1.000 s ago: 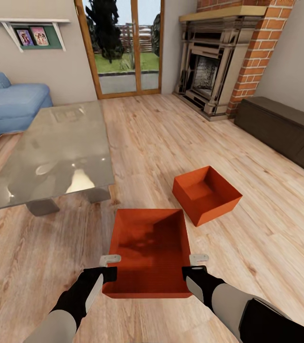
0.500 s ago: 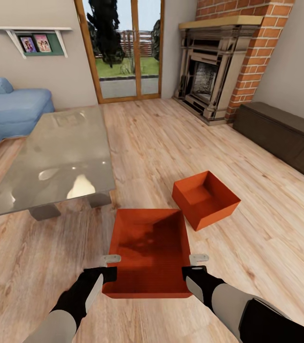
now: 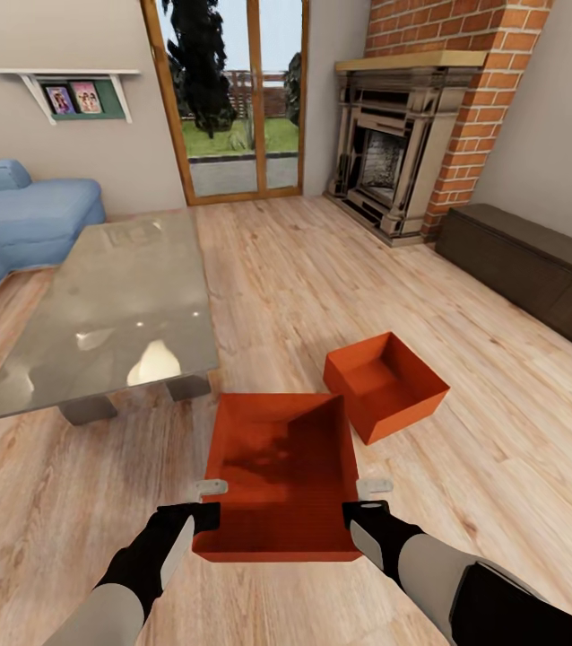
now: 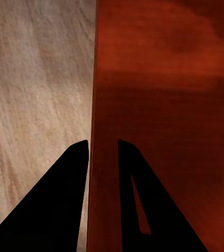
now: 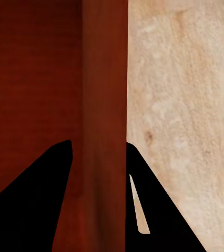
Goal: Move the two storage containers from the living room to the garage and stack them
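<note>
I am in the living room. One orange-red storage container [image 3: 277,475] hangs in front of me, held by its two side walls. My left gripper [image 3: 205,504] is shut on its left wall [image 4: 164,79], one finger inside and one outside. My right gripper [image 3: 371,502] is shut on the right wall [image 5: 104,79] in the same way. The other storage container [image 3: 385,386] sits on the wood planks just ahead and to the right, apart from the held one. The garage and its floor are out of view.
A glass-topped table [image 3: 116,305] stands close ahead on the left, with a blue sofa [image 3: 17,215] behind it. The brick fireplace [image 3: 403,152] and a dark low cabinet [image 3: 528,260] line the right side. Glazed patio doors [image 3: 232,99] are straight ahead.
The whole picture has shifted: the room's things sit a little lower, so the camera has moved. The held container and both grippers keep the same places in the view.
</note>
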Controlling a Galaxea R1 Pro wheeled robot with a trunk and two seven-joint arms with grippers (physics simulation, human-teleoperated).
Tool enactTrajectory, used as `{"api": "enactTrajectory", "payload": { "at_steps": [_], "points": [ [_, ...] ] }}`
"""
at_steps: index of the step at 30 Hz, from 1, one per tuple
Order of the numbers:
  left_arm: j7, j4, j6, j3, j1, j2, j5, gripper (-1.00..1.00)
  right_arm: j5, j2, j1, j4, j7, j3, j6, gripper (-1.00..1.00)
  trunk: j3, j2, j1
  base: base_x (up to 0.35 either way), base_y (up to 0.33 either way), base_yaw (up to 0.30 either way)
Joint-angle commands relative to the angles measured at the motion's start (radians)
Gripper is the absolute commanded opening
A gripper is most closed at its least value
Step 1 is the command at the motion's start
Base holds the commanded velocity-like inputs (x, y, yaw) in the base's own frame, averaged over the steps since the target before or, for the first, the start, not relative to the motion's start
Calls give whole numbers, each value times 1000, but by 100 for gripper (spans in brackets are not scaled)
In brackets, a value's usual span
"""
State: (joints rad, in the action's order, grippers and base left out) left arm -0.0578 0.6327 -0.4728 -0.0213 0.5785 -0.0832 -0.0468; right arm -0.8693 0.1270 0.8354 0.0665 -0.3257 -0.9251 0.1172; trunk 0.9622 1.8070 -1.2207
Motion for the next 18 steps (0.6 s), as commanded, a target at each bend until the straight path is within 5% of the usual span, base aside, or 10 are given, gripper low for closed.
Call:
{"api": "enactTrajectory", "payload": {
  "at_steps": [1,18],
  "points": [
    [-10,1,-7,-3,0,0,12,-100,13,-1,1,1,-21,6,6,-100,-4,-7,4,0,0,0],
    [-10,-2,-7,-3,0,0,13,-100,13,-1,1,1,-22,6,5,-100,-84,-126,69,0,0,0]
  ]
}}
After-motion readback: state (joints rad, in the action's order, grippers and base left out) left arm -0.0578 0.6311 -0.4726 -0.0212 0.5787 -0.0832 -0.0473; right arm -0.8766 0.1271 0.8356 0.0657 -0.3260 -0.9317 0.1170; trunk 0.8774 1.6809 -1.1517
